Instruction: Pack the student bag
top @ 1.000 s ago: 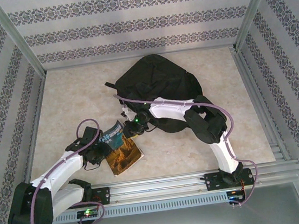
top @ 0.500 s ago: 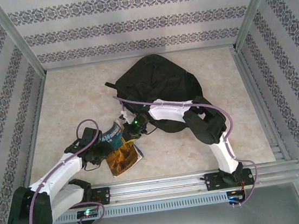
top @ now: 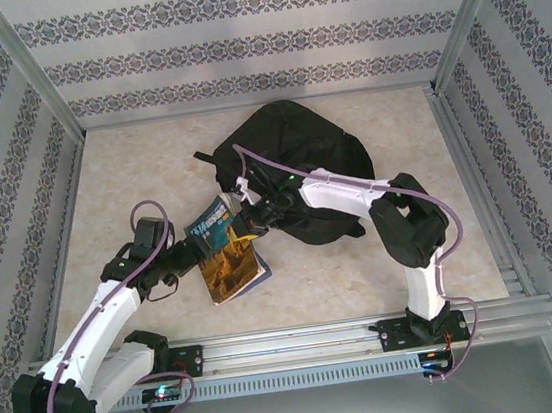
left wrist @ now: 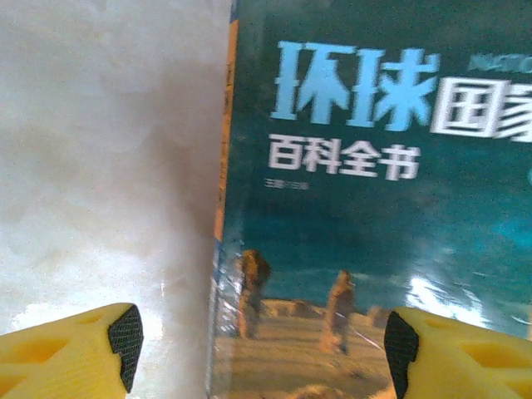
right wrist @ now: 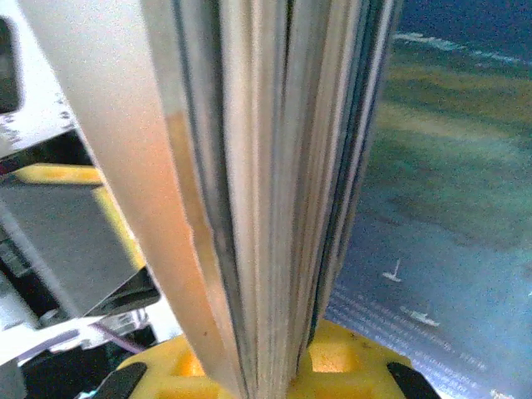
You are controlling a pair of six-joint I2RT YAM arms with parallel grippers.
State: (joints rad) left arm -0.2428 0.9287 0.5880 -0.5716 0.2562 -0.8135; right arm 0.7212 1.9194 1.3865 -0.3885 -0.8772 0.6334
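The student bag (top: pixel 294 149), a soft black backpack, lies at the back middle of the table. A book (top: pixel 230 257) with a teal and sandy cover (left wrist: pixel 366 191) lies tilted in front of the bag's left side. My right gripper (top: pixel 249 218) is shut on the book's right edge; the page edges (right wrist: pixel 266 208) run straight up between its yellow jaws (right wrist: pixel 283 370). My left gripper (top: pixel 185 265) stands open at the book's left edge, and in the left wrist view (left wrist: pixel 259 353) its fingers straddle the spine, one over the table and one over the cover.
Pale marble tabletop (top: pixel 141 173) with patterned walls on three sides. Metal rails run along the right side (top: pixel 477 202) and the near edge (top: pixel 303 342). The right arm (top: pixel 354 189) reaches across the bag's front.
My left gripper has opened and let go of the book. My right gripper has shut on the book's right edge and drawn it up and back towards the bag.
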